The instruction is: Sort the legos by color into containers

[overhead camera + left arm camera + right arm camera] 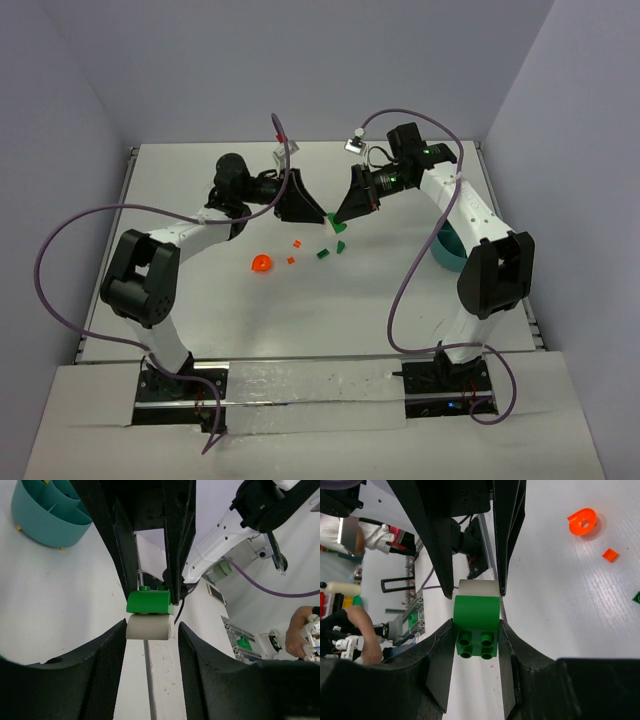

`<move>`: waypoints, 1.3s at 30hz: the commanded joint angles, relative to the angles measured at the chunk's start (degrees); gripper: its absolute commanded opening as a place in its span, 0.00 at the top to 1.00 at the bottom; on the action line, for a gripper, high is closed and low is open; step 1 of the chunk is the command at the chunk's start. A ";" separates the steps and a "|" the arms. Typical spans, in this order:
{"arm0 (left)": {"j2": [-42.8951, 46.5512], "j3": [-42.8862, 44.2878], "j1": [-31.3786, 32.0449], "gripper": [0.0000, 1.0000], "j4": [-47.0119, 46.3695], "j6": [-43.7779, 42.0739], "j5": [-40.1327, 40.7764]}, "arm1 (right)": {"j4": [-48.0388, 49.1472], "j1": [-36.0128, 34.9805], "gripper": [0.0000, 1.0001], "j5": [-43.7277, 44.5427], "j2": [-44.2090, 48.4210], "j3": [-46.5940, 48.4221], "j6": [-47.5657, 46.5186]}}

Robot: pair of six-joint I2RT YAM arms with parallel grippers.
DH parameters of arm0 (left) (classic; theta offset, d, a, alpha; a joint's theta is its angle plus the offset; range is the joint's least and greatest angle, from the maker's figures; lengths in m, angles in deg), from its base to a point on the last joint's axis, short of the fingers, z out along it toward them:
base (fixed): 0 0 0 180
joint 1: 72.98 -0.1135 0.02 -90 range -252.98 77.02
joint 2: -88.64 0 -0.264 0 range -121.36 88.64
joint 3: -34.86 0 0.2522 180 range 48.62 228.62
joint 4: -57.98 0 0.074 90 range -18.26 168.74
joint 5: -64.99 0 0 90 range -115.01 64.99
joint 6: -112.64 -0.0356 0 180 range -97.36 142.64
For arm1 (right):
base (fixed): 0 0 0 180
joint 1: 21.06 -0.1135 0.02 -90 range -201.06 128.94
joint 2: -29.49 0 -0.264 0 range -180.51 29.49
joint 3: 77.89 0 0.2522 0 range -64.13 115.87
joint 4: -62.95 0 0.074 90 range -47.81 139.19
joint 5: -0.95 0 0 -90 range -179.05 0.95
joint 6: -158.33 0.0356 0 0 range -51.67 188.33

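A dark green brick [476, 625] joined to a white rounded piece [150, 628] hangs in the air between both grippers [330, 216]. My right gripper [476, 630] is shut on the green brick, its fingers pressed against both sides. My left gripper [151, 627] faces it, and its fingertips closely flank the white piece with a thin gap on one side. Loose on the table lie an orange ring piece [261, 264], two small orange bits [297, 243], two dark green bits. The teal bowl [447, 252] sits at the right.
The teal bowl [45, 532] has inner dividers. The orange ring [583, 521] and a small orange bit [609, 555] lie on the white table below the grippers. A person's hand [300, 625] shows beyond the table edge. Purple cables loop by each arm.
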 commanded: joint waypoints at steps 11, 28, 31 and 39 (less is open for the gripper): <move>-0.07 2.31 1.80 0.44 -0.47 -0.56 -3.41 | 1.02 0.75 1.00 1.09 3.04 1.33 -1.84; 0.02 4.13 2.41 0.77 10.09 -8.68 -2.38 | 0.79 0.28 1.00 2.51 3.77 0.13 -2.81; 0.37 2.83 2.41 0.90 6.91 -6.86 -2.47 | 0.87 0.62 1.00 3.12 3.85 0.22 -2.73; 1.82 1.37 2.28 1.00 16.00 -15.54 -1.19 | 0.68 6.71 1.00 3.61 5.18 1.63 -1.95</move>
